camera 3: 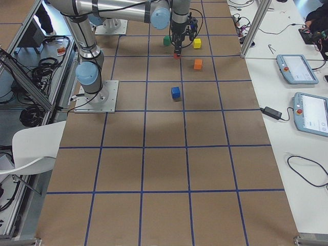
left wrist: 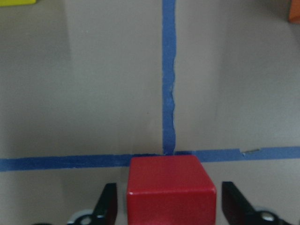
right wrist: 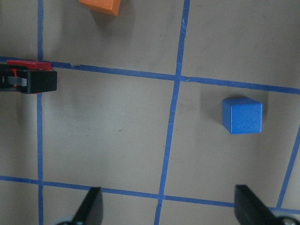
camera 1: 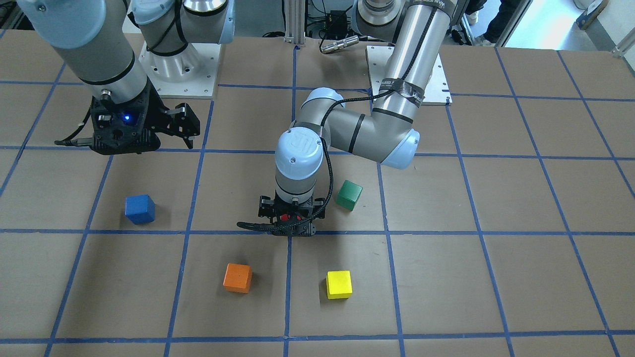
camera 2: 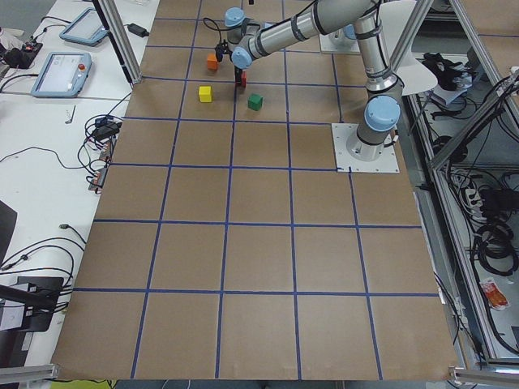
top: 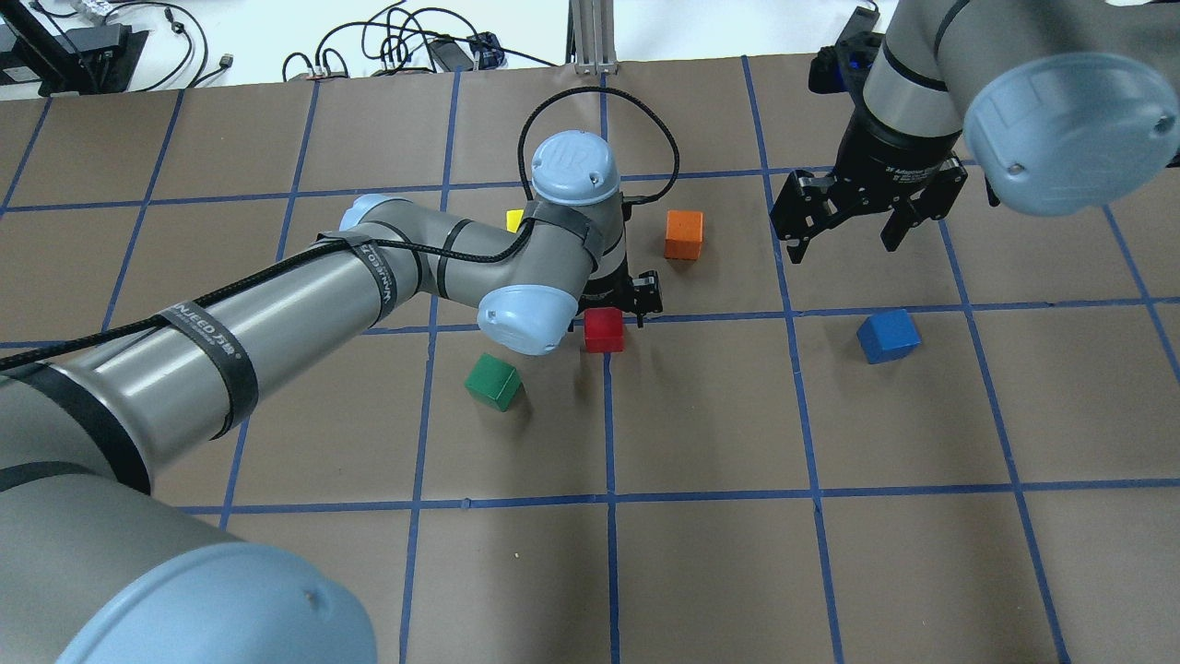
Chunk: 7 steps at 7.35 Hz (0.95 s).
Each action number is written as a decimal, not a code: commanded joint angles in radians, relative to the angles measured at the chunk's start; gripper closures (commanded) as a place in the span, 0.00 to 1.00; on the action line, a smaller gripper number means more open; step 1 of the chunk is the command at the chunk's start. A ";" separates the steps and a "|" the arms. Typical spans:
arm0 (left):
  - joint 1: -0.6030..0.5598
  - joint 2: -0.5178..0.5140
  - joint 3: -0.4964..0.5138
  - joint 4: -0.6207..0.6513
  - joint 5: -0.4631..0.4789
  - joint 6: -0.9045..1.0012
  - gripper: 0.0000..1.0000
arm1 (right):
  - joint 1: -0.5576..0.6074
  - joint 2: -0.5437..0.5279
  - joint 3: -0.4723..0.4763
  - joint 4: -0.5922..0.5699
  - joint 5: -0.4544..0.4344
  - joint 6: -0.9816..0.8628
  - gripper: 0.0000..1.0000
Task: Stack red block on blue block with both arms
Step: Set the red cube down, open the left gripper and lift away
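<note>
The red block (top: pixel 604 329) sits on the table at a crossing of blue tape lines. My left gripper (camera 1: pixel 291 219) points straight down over it. In the left wrist view the red block (left wrist: pixel 171 190) lies between the two fingers (left wrist: pixel 108 206), with a narrow gap on each side, so the gripper is open around it. The blue block (top: pixel 888 335) stands alone to the right and also shows in the right wrist view (right wrist: pixel 242 115). My right gripper (top: pixel 853 221) hangs above the table behind the blue block, open and empty.
A green block (top: pixel 495 382) lies close to the left arm's wrist. An orange block (top: pixel 683 234) and a yellow block (camera 1: pixel 339 284) lie beyond the red block. The brown table (top: pixel 701 572) carries a blue tape grid.
</note>
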<state>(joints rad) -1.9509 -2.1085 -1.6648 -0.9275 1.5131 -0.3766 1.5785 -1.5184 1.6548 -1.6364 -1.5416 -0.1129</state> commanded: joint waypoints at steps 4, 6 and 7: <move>0.229 0.276 0.008 -0.265 0.004 0.345 0.00 | 0.008 0.009 -0.001 0.000 0.000 0.012 0.00; 0.346 0.405 0.013 -0.374 0.006 0.497 0.00 | 0.017 0.015 0.013 -0.014 -0.002 0.013 0.00; 0.381 0.466 0.016 -0.443 0.013 0.528 0.00 | 0.038 0.029 0.031 -0.025 -0.005 0.010 0.00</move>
<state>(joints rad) -1.6265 -1.7217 -1.6530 -1.2897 1.5200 0.0930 1.5967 -1.5016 1.6668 -1.6479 -1.5441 -0.1008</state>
